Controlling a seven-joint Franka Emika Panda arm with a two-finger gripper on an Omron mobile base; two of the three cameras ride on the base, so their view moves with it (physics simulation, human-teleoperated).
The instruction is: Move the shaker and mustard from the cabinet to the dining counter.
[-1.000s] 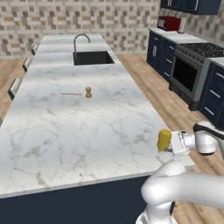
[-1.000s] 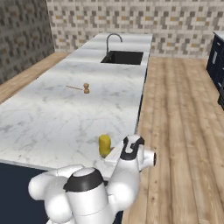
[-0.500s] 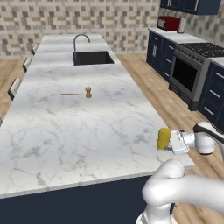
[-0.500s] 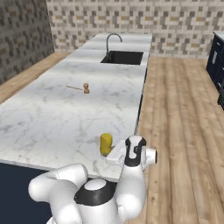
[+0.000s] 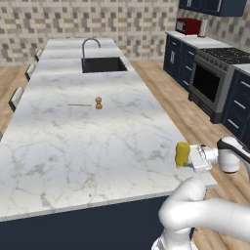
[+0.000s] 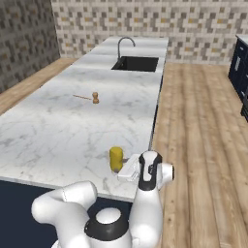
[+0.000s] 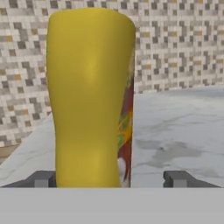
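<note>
Hand view showed the tool (image 7: 111,178) open, fingers wide apart around the upright mustard (image 7: 89,98) standing on the worktop (image 7: 179,127).

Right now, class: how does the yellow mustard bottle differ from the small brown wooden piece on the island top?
The mustard bottle is bright yellow, chunky and near the counter's edge by the tool. The wooden piece is brown, much smaller, and stands mid-counter. Both are upright.

You are looking at one yellow mustard bottle (image 5: 182,154), one small brown wooden mill (image 5: 98,102) with one thin stick (image 5: 79,104) lying beside it, one black sink (image 5: 103,64), one faucet (image 5: 89,45), one oven range (image 5: 215,80), and one red toaster (image 5: 186,26).
</note>
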